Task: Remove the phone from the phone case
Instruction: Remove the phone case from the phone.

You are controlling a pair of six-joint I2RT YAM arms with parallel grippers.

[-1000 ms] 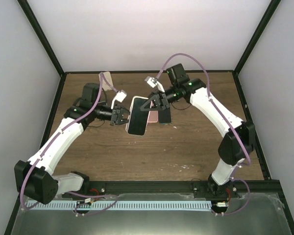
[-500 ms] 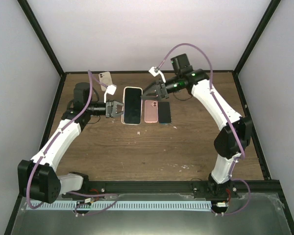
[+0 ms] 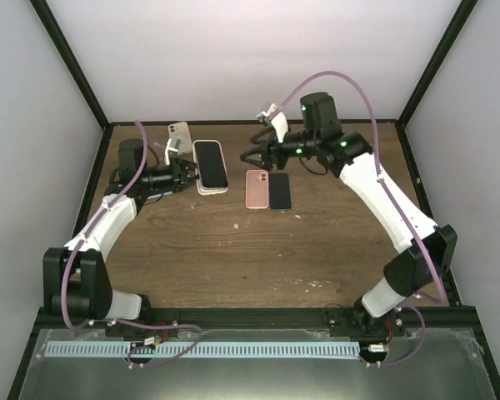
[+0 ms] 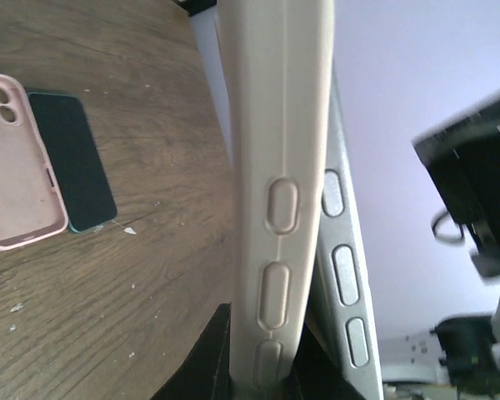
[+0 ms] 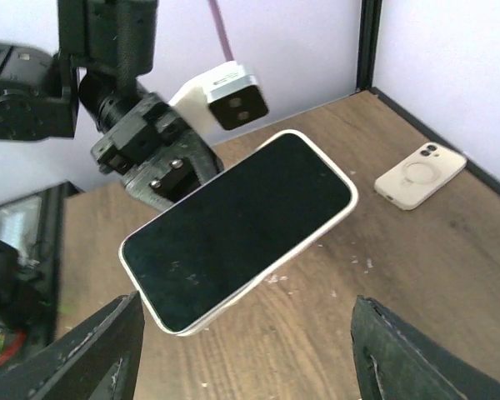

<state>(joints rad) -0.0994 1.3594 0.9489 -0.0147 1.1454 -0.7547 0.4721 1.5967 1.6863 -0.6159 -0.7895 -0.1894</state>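
The phone [image 3: 211, 163], black screen up, sits in a cream phone case [image 3: 201, 187] held above the back left of the table. My left gripper [image 3: 186, 172] is shut on the case's left edge. In the left wrist view the case's side [image 4: 275, 167] with its button covers stands between the black fingers [image 4: 208, 358]. The phone's grey edge [image 4: 343, 267] shows apart from the case on the right. My right gripper [image 3: 252, 155] hangs open just right of the phone, touching nothing. Its wrist view shows the phone [image 5: 237, 242] ahead of its spread fingers [image 5: 92, 358].
A pink empty case [image 3: 257, 189] and a dark phone [image 3: 280, 192] lie side by side mid-table. Another cream case [image 3: 178, 132] lies at the back left, also seen as a ringed case [image 5: 421, 173]. Black frame posts and pale walls border the wooden table [image 3: 317, 250].
The right gripper has opened, let go of the phone and drawn back to the right. The left arm has carried the cased phone left and toward the back.
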